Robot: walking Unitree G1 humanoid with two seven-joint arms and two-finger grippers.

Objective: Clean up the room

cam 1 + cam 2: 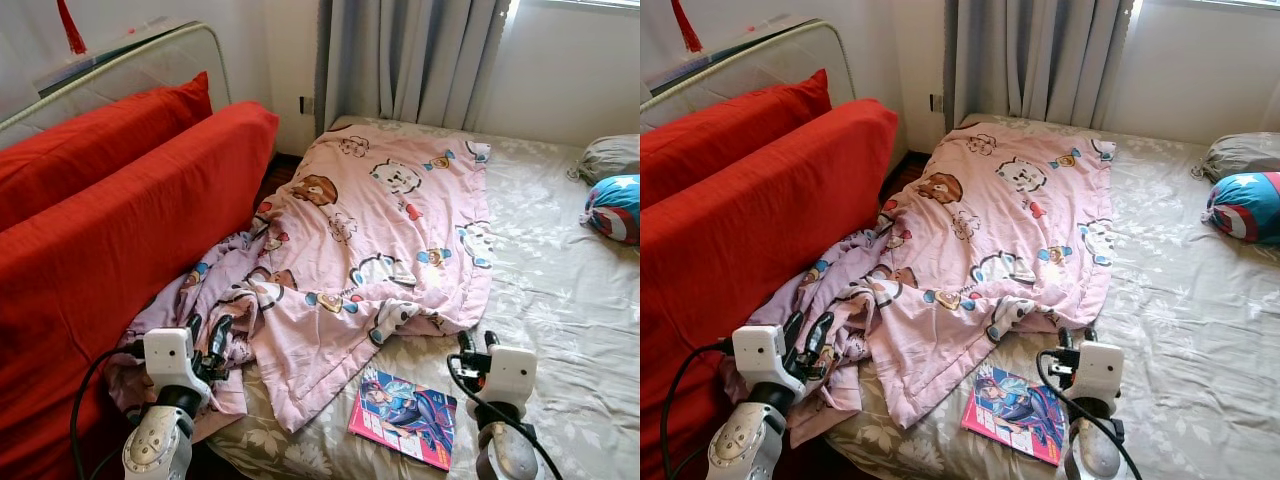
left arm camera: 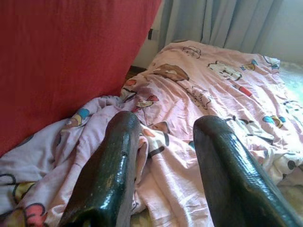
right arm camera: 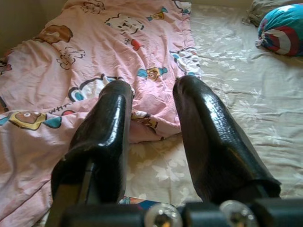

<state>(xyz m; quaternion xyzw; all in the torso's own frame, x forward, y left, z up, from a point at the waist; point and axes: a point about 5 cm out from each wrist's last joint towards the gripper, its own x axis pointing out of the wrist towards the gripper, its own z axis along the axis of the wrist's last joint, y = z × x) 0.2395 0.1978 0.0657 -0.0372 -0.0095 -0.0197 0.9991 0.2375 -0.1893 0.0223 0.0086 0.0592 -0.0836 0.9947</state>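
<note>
A rumpled pink blanket (image 1: 380, 240) sprawls across the bed (image 1: 560, 300), its edge bunched against the red cushions (image 1: 120, 220). Both end effectors, left (image 1: 207, 340) and right (image 1: 478, 345), hover spread and empty; dragging the blanket risks sweeping off the magazine (image 1: 403, 415).

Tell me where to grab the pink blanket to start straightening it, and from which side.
Take the pink blanket at its bunched near-left edge, by the red cushion. The left hand hovers open right there, so come in from the foot of the bed. The crumpled folds stand up, likely giving the fingers something to pinch.
</note>
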